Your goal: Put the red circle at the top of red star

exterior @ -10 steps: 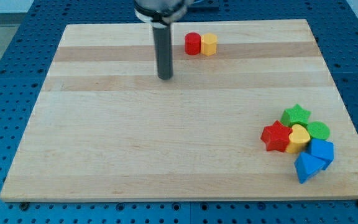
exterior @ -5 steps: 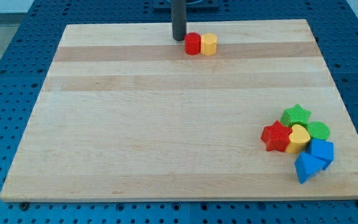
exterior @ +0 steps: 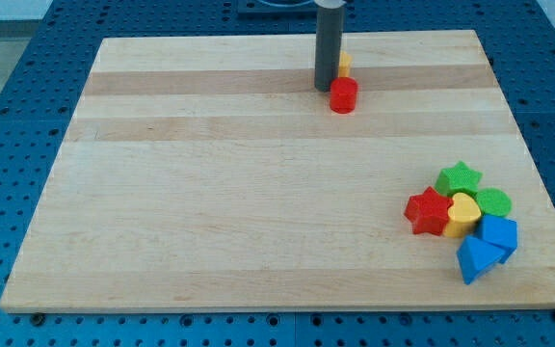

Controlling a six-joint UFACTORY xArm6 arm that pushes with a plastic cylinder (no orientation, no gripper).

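Observation:
The red circle (exterior: 344,94) lies on the wooden board near the view's top, just right of centre. My tip (exterior: 326,88) stands right against its upper left side. The red star (exterior: 427,211) lies far off at the view's lower right, at the left edge of a cluster of blocks. A yellow block (exterior: 345,65) sits just behind the rod, mostly hidden by it.
Touching the red star on its right are a yellow heart (exterior: 463,214) and a green star (exterior: 460,178), and beyond them are a green round block (exterior: 493,202) and two blue blocks (exterior: 497,234) (exterior: 476,259). The board's right edge (exterior: 523,145) runs close to the cluster.
My tip swung from the board's upper middle up behind the red circle, then pushed it right and down. The red circle is still against the yellow block.

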